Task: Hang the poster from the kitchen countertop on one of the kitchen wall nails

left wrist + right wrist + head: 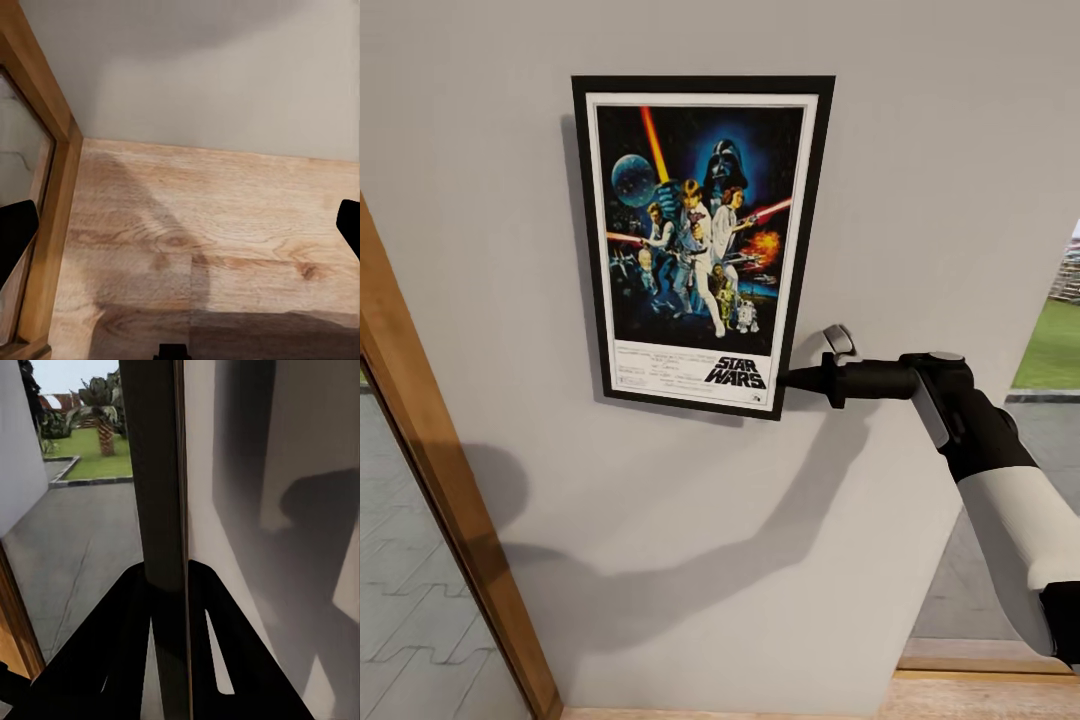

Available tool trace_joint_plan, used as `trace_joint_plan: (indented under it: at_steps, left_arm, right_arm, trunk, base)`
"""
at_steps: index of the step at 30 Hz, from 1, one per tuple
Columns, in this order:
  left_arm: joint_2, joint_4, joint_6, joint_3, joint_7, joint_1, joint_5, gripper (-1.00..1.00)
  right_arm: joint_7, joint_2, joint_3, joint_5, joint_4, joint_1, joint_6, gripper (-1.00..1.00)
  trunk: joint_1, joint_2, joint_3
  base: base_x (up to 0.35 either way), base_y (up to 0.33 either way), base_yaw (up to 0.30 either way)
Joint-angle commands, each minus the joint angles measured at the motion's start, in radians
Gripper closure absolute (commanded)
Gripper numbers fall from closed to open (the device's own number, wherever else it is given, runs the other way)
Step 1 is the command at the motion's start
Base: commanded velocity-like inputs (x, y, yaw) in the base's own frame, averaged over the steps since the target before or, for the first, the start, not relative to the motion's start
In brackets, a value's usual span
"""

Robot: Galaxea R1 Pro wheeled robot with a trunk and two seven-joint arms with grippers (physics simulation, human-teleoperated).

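One gripper, the right one, is clamped on the poster at its lower right corner, about five o'clock on the frame, and the right wrist view shows both fingers pressed either side of the poster's thin dark edge. The poster sits flat and upright high on the off-white wall, well away from any desk, with the wooden door frame off at eight o'clock from it. No nail can be made out; if there is one it is hidden behind the poster. By my reading the task is at its last step: hanging, or just before letting go. The next move calls for checking that the top edge has caught on the nail, then opening the fingers gently and pulling the arm straight back so the frame is not dragged sideways. The left gripper hangs spread wide over the wooden floor, holding nothing.
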Motion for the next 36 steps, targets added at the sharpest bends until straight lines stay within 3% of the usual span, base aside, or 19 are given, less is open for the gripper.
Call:
trace_joint_plan:
  at_steps: [1,36]
  left_arm:
    - [0.000,-0.001,-0.001,0.004,-0.007,0.000,0.000,-1.00]
    - [0.000,-0.002,-0.002,0.004,-0.007,0.000,0.000,-1.00]
  right_arm:
    - [0.002,-0.001,0.003,-0.009,0.000,-0.001,0.015,1.00]
    - [0.002,-0.002,0.003,-0.008,0.000,-0.001,0.016,1.00]
  trunk:
    - [0.000,-0.002,-0.002]
    - [0.000,-0.002,-0.002]
  base:
    - [0.000,0.000,0.000]
    - [0.000,0.000,0.000]
